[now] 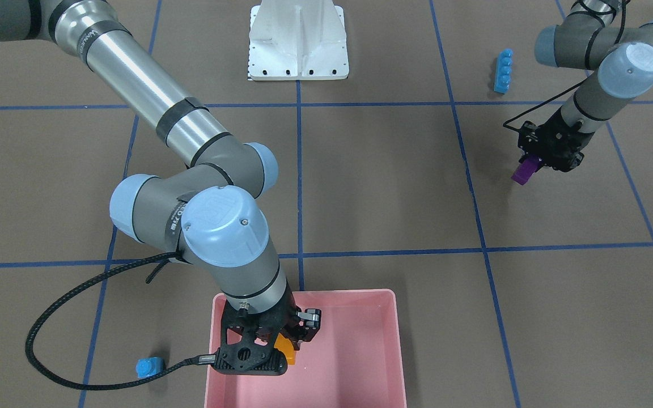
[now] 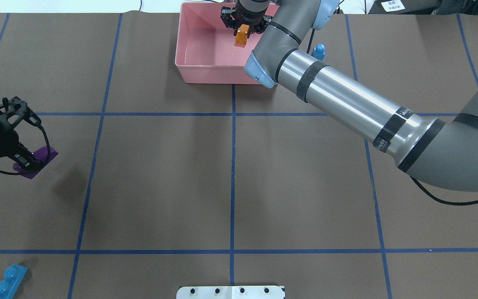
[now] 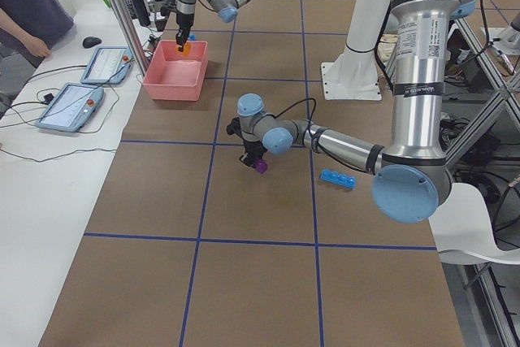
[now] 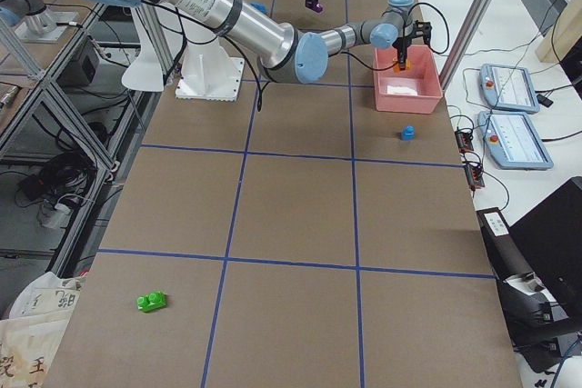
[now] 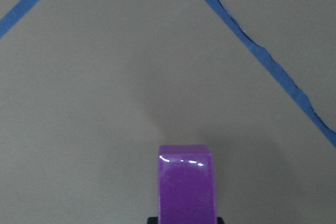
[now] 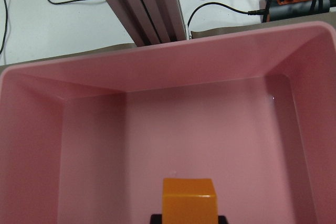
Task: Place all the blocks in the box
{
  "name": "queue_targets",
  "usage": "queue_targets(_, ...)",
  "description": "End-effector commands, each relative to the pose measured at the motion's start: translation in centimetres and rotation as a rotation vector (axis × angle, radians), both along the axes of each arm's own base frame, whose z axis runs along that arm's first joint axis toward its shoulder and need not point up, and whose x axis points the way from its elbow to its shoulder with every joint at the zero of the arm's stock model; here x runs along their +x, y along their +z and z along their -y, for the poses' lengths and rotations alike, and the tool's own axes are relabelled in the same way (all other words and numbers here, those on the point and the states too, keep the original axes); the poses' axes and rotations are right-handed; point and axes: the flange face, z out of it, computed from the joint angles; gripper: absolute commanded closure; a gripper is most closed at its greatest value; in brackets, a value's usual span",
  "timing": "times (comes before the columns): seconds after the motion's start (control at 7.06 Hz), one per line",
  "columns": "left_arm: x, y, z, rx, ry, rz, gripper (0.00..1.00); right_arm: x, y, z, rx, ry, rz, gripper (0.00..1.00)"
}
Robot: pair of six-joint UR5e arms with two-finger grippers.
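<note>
My right gripper (image 1: 288, 344) is shut on the orange block (image 1: 284, 347) and holds it over the inside of the pink box (image 1: 395, 340), near its left side in the front-facing view. The wrist view shows the orange block (image 6: 189, 202) above the box floor (image 6: 210, 129). My left gripper (image 2: 26, 163) is shut on the long purple block (image 2: 40, 161) and holds it above the table; the block also shows in the left wrist view (image 5: 186, 190). The long light blue block (image 1: 504, 71) lies near the left arm. The small light blue block (image 1: 148, 367) sits beside the box. The green block (image 4: 151, 301) lies far off.
The white robot base (image 1: 298, 42) stands at the table's middle edge. The right arm's black cable (image 1: 49, 362) loops above the table past the small blue block. Tablets (image 4: 523, 138) and a person (image 3: 32, 14) are at a side table beyond the box.
</note>
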Motion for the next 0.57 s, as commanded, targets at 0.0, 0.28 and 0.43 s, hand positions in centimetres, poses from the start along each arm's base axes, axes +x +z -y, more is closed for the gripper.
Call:
queue_targets(0.0, -2.8, -8.1, 3.0, -0.066, -0.052, -0.024, 1.00, -0.6, 0.4, -0.2, 0.014, 0.014, -0.010, 0.24)
queue_targets(0.28, -5.5, -13.0, 5.6, -0.073, -0.108, -0.082, 1.00, 0.6, 0.7, 0.7, 0.017, 0.023, -0.016, 0.01)
queue_targets(0.43, -6.1, -14.6, 7.5, -0.091, -0.136, -0.101, 1.00, 2.5, 0.7, 1.8, 0.019, 0.019, -0.013, 0.01)
